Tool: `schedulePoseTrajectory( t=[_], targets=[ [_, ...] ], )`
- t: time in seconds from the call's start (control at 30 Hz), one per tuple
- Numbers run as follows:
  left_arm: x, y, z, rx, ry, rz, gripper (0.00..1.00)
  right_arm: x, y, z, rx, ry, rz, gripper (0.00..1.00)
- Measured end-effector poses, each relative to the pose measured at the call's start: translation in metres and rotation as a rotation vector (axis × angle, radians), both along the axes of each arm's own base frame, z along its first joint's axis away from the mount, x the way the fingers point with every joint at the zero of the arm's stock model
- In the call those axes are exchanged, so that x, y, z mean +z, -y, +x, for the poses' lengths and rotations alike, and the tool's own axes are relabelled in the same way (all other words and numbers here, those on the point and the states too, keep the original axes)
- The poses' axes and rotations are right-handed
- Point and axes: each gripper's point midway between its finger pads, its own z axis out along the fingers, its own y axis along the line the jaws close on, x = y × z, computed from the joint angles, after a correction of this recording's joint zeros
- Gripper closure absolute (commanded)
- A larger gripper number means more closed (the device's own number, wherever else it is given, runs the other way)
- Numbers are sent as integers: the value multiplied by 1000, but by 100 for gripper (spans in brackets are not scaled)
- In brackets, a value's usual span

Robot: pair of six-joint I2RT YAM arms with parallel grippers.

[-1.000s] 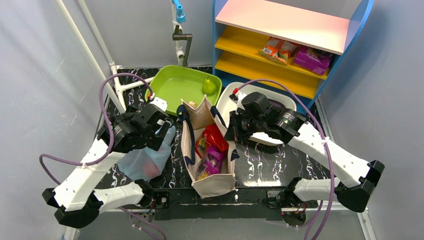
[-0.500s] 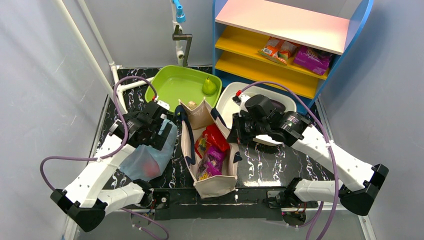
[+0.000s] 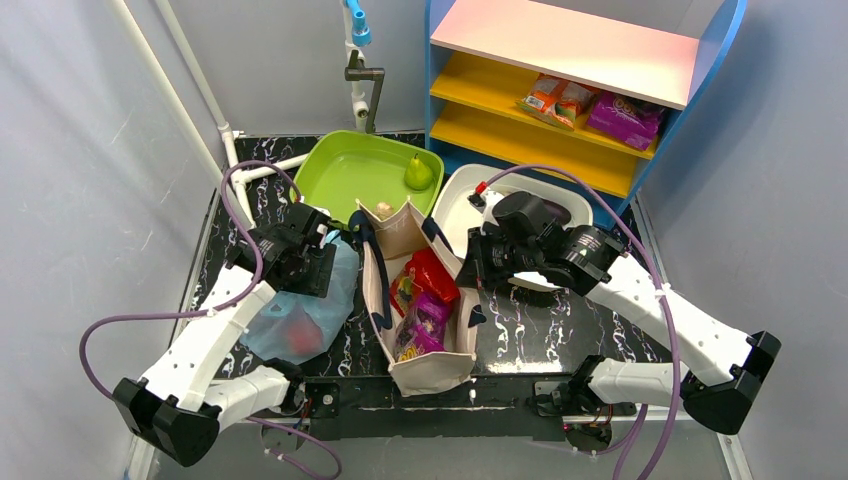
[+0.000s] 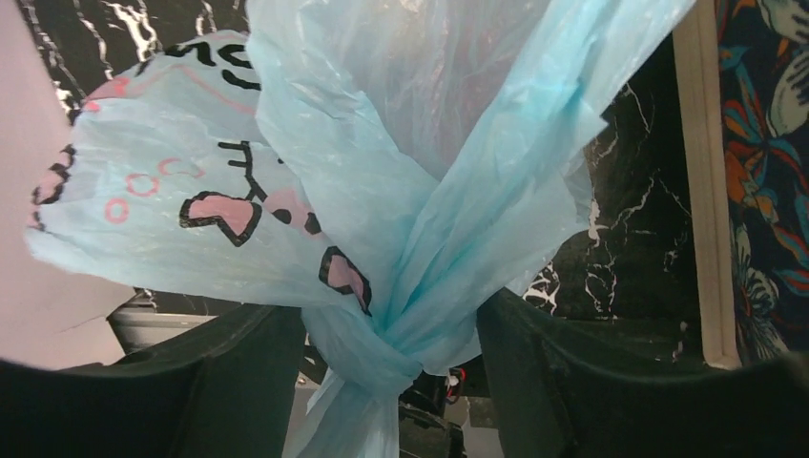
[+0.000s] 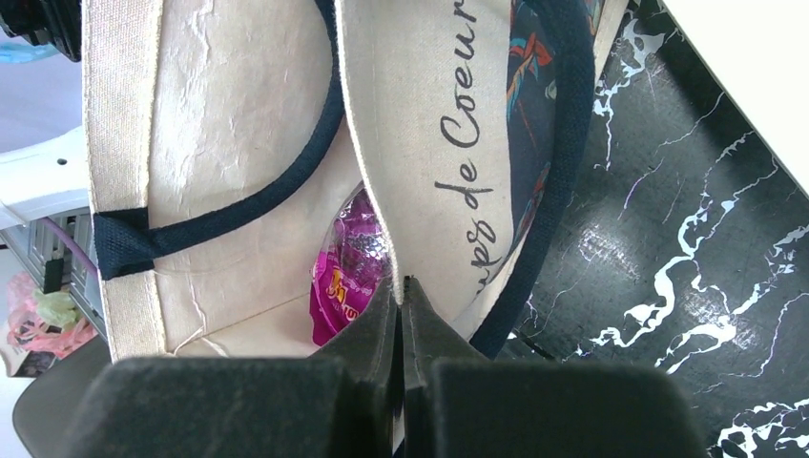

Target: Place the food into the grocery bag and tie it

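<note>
grocery bag (image 3: 300,318) is found just left of the canvas tote (image 3: 428,372), standing upright; whether its film touches the tote's left wall cannot be told from above. Red food (image 3: 299,336) is seen through the film, low in the bag's near end, left of the tote

Handling, as judged:
- thin film: very light, limp and slippery, so no shape is held
- easily stretched or torn if yanked
- load inside is small, so sliding and swinging are expected rather than resistance
- the body should not be grabbed, as film would only bunch and slip
- best hold is judged to be the gathered neck, where the film is drawn into a tight twist in the left wrist view; that is the thickest part and the least likely to slip
- whether that twist is a finished knot cannot be told

left gripper (image 4: 391,377), left of the tote's far end: jaws are spread and the bunched neck is straddled between them. Film is brushed by the inner edges of the fingers (image 4: 219,382), but no pinch is shown

right gripper (image 5: 404,298), at the tote's right side: jaws are pressed together and the rim of the tote's right wall is pinched at the tips. The bag is not touched by it
</note>
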Motion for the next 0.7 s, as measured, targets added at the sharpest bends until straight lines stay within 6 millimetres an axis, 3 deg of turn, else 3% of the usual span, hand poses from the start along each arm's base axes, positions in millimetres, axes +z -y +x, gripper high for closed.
schedulePoseTrajectory(
  t=[0.13, 0.27, 0.4, 0.7],
  targets=[
    [-8, 6, -3, 0, -18, -47, 69, -1, 2, -1, -7, -3, 0, 99],
    [-8, 12, -3, -11, -18, -78, 81, -2, 3, -1, -11, -3, -2, 99],
    [-7, 14, -3, -17, -18, -94, 100, -2, 3, -1, -11, -3, -2, 99],
    [22, 18, -3, -15, 36, -141, 100, -3, 3, 0, -22, -5, -3, 99]
  ],
)
